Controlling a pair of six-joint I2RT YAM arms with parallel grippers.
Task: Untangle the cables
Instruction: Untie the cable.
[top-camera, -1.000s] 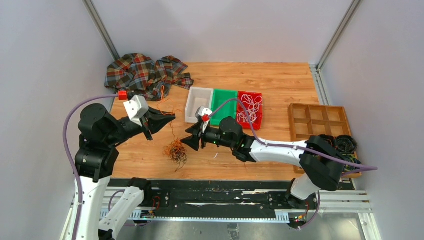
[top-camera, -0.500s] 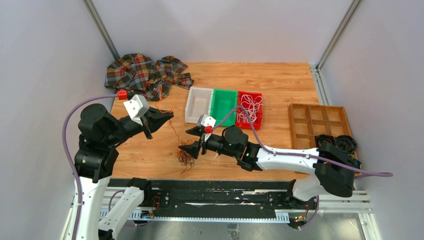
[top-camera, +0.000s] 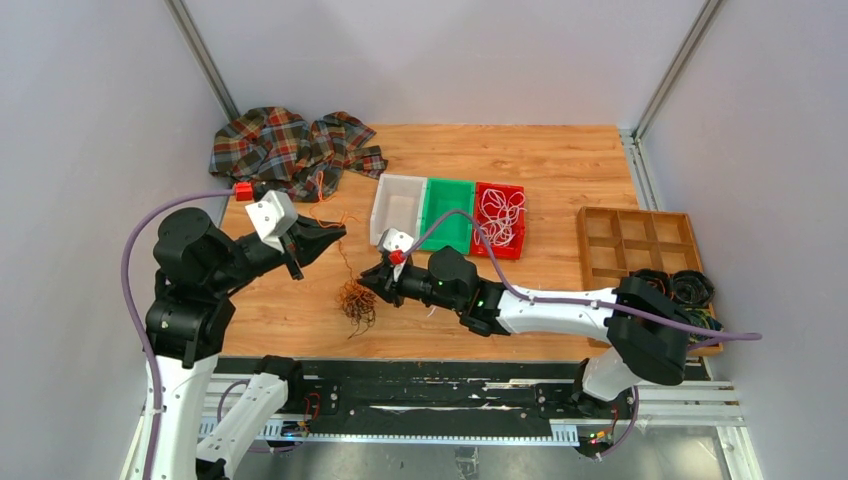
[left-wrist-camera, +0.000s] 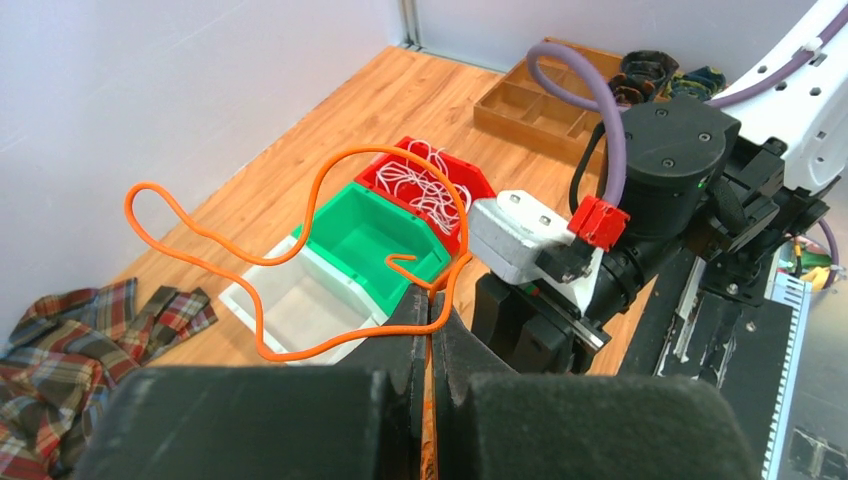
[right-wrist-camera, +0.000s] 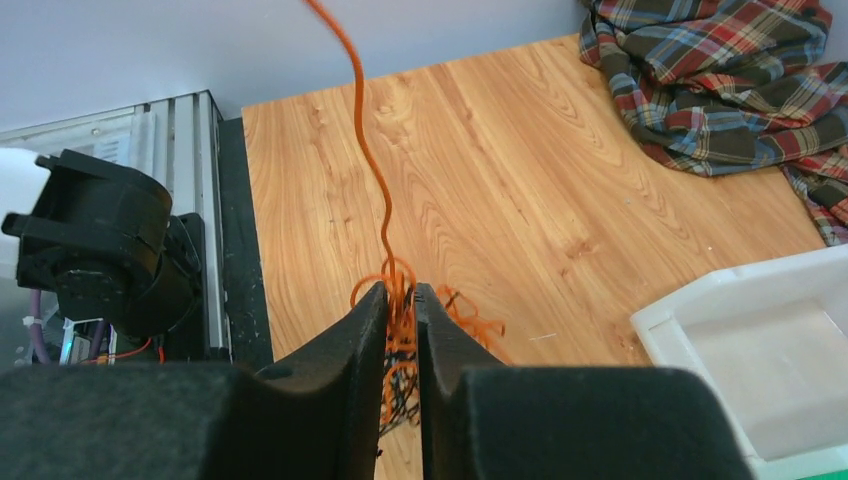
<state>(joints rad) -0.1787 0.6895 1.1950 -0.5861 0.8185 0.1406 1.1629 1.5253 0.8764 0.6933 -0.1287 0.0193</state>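
Note:
A small tangle of orange and black cables (top-camera: 355, 300) hangs over the wood near the front edge. My right gripper (top-camera: 368, 283) is at its right side and is shut on orange strands of it, as the right wrist view (right-wrist-camera: 400, 295) shows. One orange cable (right-wrist-camera: 365, 130) rises from the tangle to my left gripper (top-camera: 335, 235), which is shut on it above the table. In the left wrist view that cable (left-wrist-camera: 200, 230) loops loosely beyond the closed fingertips (left-wrist-camera: 432, 305). White cables (top-camera: 498, 212) lie in the red bin (top-camera: 520, 225).
A white bin (top-camera: 383, 215) and a green bin (top-camera: 450, 205) stand beside the red one. A plaid cloth (top-camera: 290, 145) lies at the back left. A wooden divided tray (top-camera: 635, 240) and dark rolled coils (top-camera: 690, 288) are at the right.
My right gripper dipped toward the front edge onto the tangle, then came back left and up, and the tangle shifted with it. My left gripper has held still on the orange cable.

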